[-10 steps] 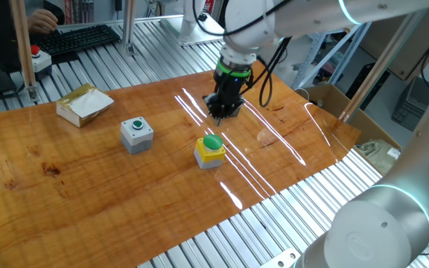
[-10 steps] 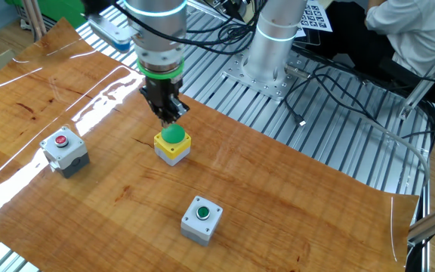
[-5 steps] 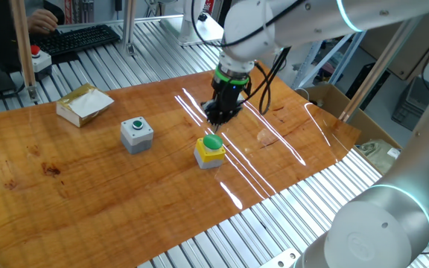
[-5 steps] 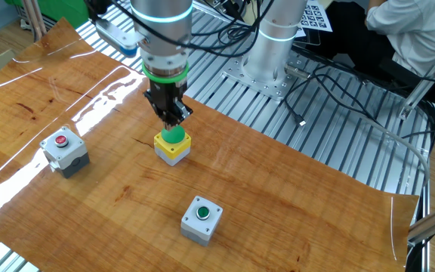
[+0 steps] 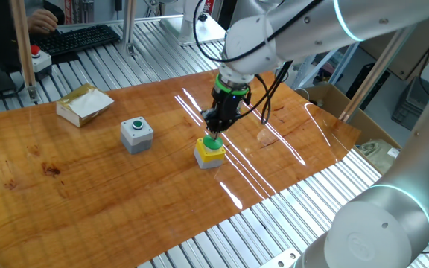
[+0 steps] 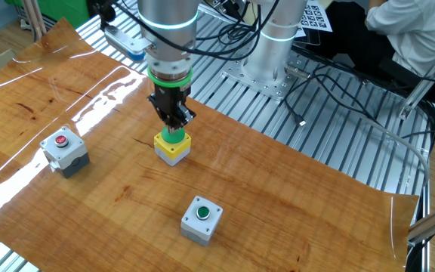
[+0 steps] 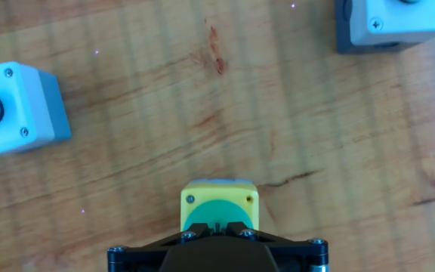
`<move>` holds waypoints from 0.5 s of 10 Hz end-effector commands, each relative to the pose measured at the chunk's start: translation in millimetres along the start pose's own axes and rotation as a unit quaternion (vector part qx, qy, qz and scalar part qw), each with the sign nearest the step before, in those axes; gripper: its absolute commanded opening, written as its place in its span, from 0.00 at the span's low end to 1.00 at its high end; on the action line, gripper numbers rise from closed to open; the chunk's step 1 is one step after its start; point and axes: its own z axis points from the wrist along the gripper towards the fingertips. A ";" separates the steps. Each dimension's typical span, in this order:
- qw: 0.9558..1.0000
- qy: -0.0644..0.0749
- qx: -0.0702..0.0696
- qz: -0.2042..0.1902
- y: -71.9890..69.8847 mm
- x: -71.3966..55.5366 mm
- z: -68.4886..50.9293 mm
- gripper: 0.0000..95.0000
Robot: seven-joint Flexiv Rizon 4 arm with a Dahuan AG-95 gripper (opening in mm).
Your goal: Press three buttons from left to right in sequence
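Observation:
Three button boxes stand on the wooden table. The grey box with the small green button (image 5: 136,133) is at the left, and also shows in the other fixed view (image 6: 202,217) and the hand view (image 7: 13,109). The yellow box with the green dome (image 5: 209,152) (image 6: 172,148) (image 7: 219,201) is in the middle. The grey box with the red button (image 6: 64,149) shows partly at the top right of the hand view (image 7: 391,26). My gripper (image 5: 214,133) (image 6: 174,129) (image 7: 219,225) is shut, with its fingertips down on the green dome.
A crumpled paper-filled box (image 5: 84,104) lies at the back left of the table. A red-buttoned box with a yellow ring (image 5: 37,59) and a keyboard (image 5: 84,39) sit beyond the table. An open cardboard box (image 5: 334,100) stands past the right edge.
My gripper has moved down and slightly toward the yellow box, from hovering behind the green dome to touching its top. The boxes have not moved.

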 end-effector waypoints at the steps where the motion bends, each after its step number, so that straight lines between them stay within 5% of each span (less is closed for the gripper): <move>1: 1.000 0.001 0.000 0.000 -0.4 2.0 0.7 0.00; 5: 1.000 -0.002 0.000 0.001 -0.2 2.0 3.7 0.00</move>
